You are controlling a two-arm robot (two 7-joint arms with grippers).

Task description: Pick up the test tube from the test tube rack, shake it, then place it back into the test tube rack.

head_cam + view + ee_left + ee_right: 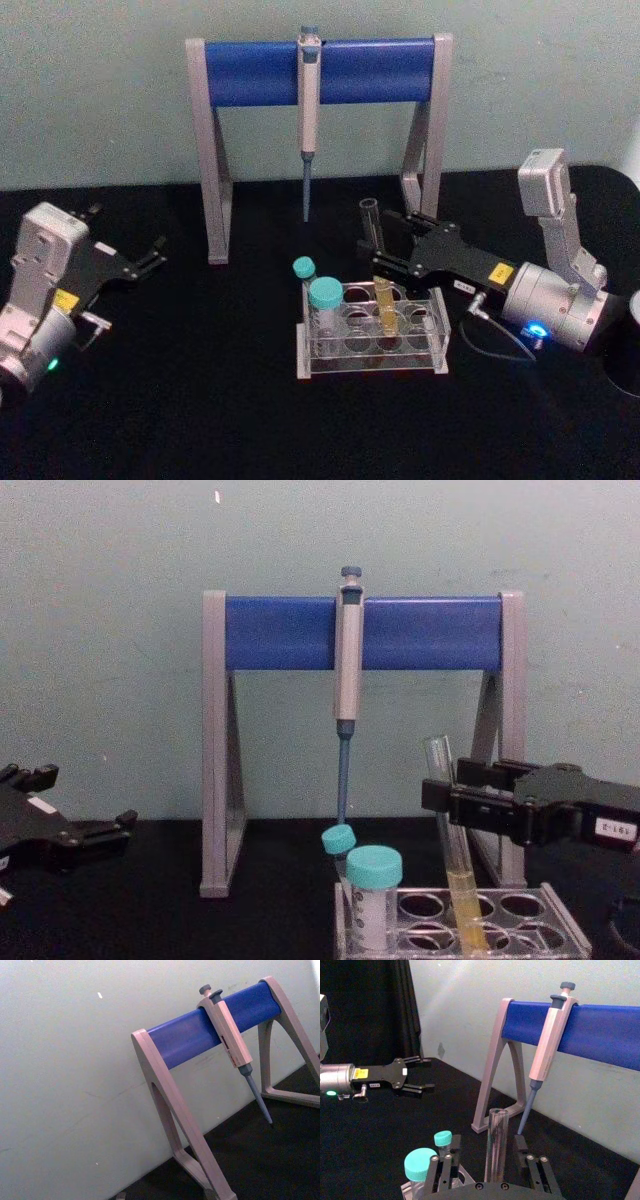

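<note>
Test tube rack (371, 335), test tube (379, 272) seated within, right claw (384, 247) open around its upper part.

One test tube (379, 270), one test tube rack (436, 340), two teal-capped vials (325, 295), one pipette (309, 110), one pipette stand (260, 72), two grippers (392, 258).

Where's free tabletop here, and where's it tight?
Free: the black table between the left end effector and the test tube rack, and the strip in front of the rack. Crowded: the rack, with two capped vials and the test tube, which stands between the right end effector fingers, below the pipette stand.
</note>
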